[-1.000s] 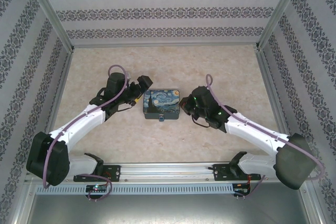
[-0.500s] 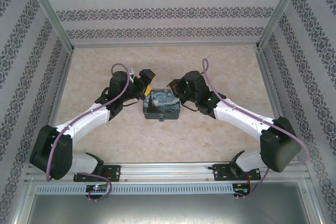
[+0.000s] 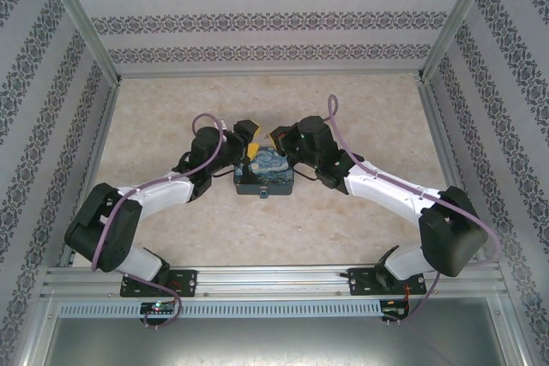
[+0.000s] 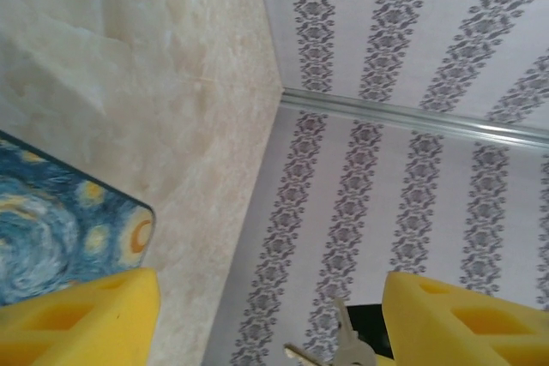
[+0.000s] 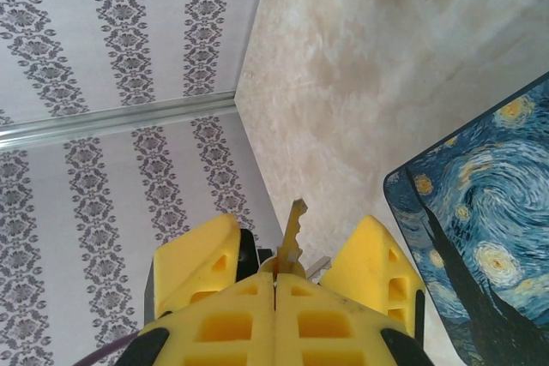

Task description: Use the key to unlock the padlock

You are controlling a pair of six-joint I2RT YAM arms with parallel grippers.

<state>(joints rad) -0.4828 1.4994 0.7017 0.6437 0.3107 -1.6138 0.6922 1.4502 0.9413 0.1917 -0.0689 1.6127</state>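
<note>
Detail of the padlock (image 3: pixel 262 195) is lost: it is one tiny blue speck against the near side of the one tin box (image 3: pixel 264 171), its shackle too small to make out. By the box's far edge, the left gripper (image 4: pixel 270 319) has its yellow fingers spread with nothing between them, their bases cut off by the frame. The right gripper (image 5: pixel 276 285) is pinching at least two keys together.
</note>
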